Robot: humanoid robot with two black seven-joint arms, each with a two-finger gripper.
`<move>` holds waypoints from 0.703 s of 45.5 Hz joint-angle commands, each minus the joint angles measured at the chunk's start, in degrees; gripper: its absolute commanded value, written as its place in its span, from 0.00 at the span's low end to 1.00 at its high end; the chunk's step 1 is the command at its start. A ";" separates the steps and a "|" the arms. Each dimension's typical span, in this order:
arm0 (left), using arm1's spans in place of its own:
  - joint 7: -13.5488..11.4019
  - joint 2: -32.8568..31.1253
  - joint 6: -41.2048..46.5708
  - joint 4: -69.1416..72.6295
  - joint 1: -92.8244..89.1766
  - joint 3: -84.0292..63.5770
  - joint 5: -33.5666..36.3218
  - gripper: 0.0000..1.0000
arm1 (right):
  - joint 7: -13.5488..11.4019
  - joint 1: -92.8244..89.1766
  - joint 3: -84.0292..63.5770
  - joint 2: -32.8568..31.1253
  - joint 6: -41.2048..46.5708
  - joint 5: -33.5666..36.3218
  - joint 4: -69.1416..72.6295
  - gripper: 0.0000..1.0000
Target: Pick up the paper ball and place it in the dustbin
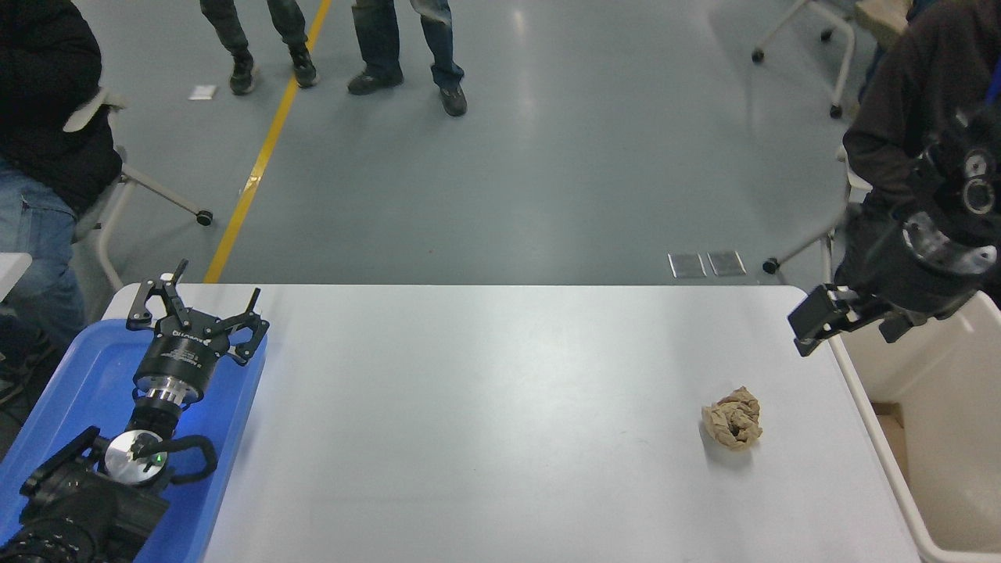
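Starting at your left, the left gripper [197,303] sits parked over the blue tray [70,375], fingers spread wide and holding nothing; it is well clear of the job, so leave it there. Across the bare middle of the white table [485,407] nothing lies between you and the target. The paper ball [732,418] rests on the tabletop near the right end, apart from everything, just short of the dustbin [931,422], which stands against the table's right edge, a handy short carry. Your right gripper [841,320] hangs above the bin's far left corner, up and to the right of the ball; it carries nothing, and its fingers look parted, though the blur makes that uncertain. Mind the bin rim as you descend, and the seated person [899,117] right behind the arm.
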 commanded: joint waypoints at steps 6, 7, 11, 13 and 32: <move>0.00 0.00 0.00 -0.09 -0.01 0.00 0.08 0.99 | -0.61 -25.14 8.70 4.30 -9.91 -0.45 -15.42 1.00; 0.00 0.00 0.00 -0.09 -0.01 0.09 0.08 0.99 | -0.70 -26.02 9.31 4.65 -10.52 -0.45 -15.94 1.00; 0.00 0.00 0.00 0.00 -0.01 0.09 0.08 0.99 | -1.49 -28.49 10.99 5.70 -12.02 -0.45 -18.14 1.00; 0.00 0.00 0.00 0.00 -0.09 0.09 0.08 0.99 | -1.93 -29.37 11.43 5.88 -12.55 -0.45 -19.11 1.00; 0.00 0.00 0.00 0.00 -0.10 0.09 0.08 0.99 | -2.72 -32.97 15.64 7.37 -15.80 -0.28 -22.10 1.00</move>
